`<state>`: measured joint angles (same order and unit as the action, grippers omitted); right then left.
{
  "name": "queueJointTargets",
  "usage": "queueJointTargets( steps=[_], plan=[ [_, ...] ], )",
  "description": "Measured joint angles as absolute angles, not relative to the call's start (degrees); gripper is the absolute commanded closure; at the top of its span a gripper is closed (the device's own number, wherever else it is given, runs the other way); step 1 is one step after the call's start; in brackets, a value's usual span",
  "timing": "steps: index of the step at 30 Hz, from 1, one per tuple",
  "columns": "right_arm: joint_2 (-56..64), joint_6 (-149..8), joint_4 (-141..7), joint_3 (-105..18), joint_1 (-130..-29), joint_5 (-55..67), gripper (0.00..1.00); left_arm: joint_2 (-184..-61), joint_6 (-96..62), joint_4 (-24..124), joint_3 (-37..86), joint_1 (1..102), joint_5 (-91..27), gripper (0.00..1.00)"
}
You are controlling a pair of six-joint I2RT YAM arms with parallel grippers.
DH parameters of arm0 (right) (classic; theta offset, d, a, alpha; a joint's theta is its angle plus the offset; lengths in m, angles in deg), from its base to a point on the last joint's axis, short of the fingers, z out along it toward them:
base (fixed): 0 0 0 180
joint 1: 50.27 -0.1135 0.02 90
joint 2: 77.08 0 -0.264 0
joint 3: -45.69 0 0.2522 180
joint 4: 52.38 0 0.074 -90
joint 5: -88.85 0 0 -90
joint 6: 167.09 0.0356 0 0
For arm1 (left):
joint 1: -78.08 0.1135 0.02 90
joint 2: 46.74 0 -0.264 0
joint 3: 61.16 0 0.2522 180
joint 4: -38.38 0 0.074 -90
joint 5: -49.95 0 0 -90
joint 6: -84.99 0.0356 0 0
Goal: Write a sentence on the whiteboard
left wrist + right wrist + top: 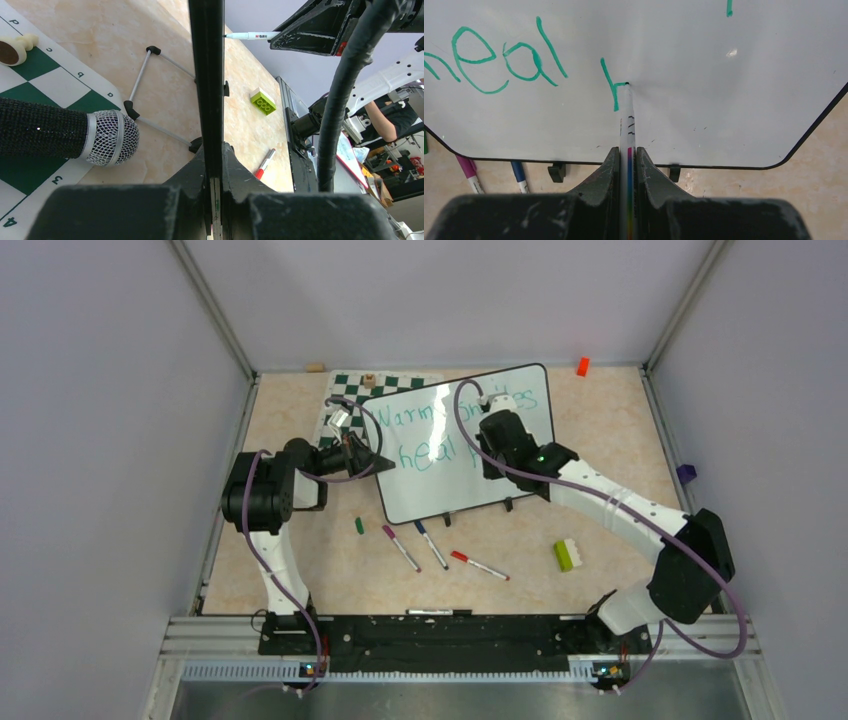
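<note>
The whiteboard is a glossy white rectangle with a thin black rim and rounded corners. It sits mid-table, turned slightly askew, its far left corner over the green-and-white checkered chess mat. Two small black clips stick out from its near edge. The sentence is in loose teal-green handwriting. The upper line starts "Warm" and ends in "es", with the middle hidden by the right arm. The lower line reads "heal", followed by a lone "h". The right claw is clamped on a slim marker with a white barrel and a rainbow stripe. Its tip touches the board at the shoulder of that "h". The left claw is closed on the whiteboard's left edge, which appears edge-on in the left wrist view as a dark, narrow band. Behind the board, a thin metal wire stand with black end caps shows. A microphone with a sparkly black body and a silver mesh head lies across the mat, near a cream chess piece with a brown felt base. The table has a beige, marbled surface. On it, just near of the board, lie a small green cap, a purple-capped marker, a blue-capped marker and a red-capped marker. A lime-green studded brick lies further right. A small orange piece sits at the far edge.
</note>
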<state>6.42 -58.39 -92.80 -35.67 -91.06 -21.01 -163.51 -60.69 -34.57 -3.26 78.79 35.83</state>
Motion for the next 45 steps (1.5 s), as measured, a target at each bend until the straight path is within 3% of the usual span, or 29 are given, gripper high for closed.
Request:
queueJointTargets(
  steps=[45],
  plan=[
    [-0.16, -58.02, -94.09, -33.04, -89.34, -17.88, 1.00, -163.51, -60.62, -34.71, -3.26, 78.79, 35.96, 1.00]
  ],
)
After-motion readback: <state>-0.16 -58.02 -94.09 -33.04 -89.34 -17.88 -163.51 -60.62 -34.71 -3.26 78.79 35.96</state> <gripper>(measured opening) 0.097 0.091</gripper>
